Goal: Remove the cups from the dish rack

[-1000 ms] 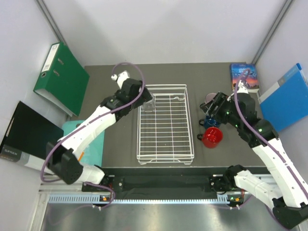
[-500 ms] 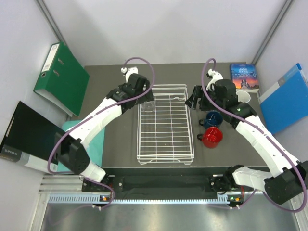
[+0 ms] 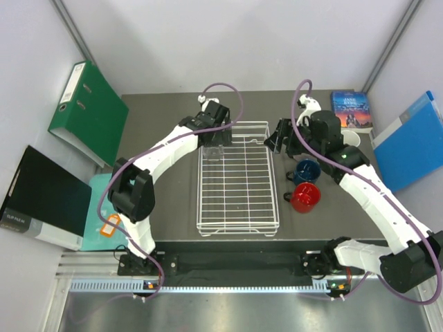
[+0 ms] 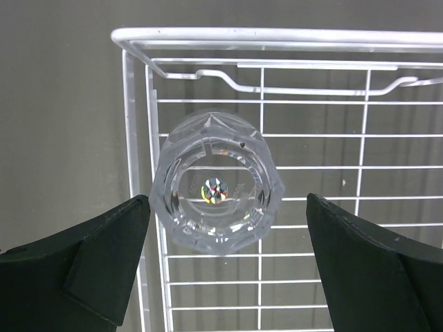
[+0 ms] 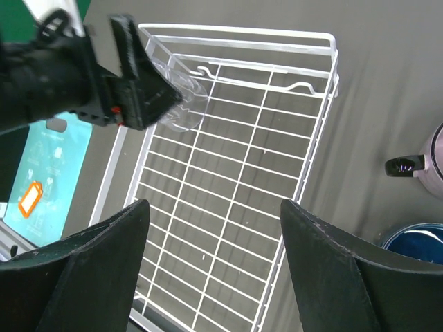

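- The white wire dish rack [image 3: 239, 207] is laid in the middle of the tabletop [image 3: 166, 117], its long sides running from the near edge to the far edge.
- One cup is seen in it: the clear glass tumbler [image 4: 217, 191], stood upright in the rack corner nearest the far-left corner of the tabletop, close against the wire sides.
- The left gripper [image 4: 227, 206] is held directly above the tumbler with its jaws spread wide. One finger [image 4: 90, 259] is seen on each side of the glass, a gap is left on both sides, and nothing is gripped.
- The right gripper [image 5: 214, 207] is likewise spread apart and holds nothing. It is held above the far-right part of the rack.
- Between the rack and the right edge, a dark blue mug [image 3: 305, 171] and a red mug [image 3: 305, 197] are set just beside each other.
- A mauve-pink mug [image 5: 435, 155] is seen farther back at the frame edge of the right wrist view.
- A book [image 3: 351, 109] lies at the far-right corner, and a blue folder [image 3: 412, 142] lies past the right edge.
- A green binder [image 3: 86, 111] and a teal sheet [image 3: 104, 200] lie past the left edge.
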Available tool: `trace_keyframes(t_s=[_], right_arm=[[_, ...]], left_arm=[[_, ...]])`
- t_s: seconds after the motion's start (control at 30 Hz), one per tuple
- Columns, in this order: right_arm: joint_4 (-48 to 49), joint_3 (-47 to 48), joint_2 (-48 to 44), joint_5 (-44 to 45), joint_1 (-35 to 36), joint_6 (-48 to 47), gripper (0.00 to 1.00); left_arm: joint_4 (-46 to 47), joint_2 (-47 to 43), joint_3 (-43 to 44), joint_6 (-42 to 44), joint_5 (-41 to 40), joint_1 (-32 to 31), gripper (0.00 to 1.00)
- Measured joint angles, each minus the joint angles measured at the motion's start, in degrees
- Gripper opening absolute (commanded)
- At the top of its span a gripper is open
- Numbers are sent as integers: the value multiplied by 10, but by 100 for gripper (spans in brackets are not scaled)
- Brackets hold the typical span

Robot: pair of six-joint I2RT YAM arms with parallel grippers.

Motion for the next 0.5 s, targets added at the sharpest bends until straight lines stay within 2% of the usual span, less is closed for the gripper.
trace_keyframes(t_s=[0.3,0.4,0.5], right_arm=[[2,2,1,0,0,2,75],[2,2,1,1,0,5,75],[2,2,1,1,0,6,75]], left_arm=[[-10,49,41,4,4,4,99],[-11,59,46,7,7,6,81],[-14,63,46,9,15,8,67]])
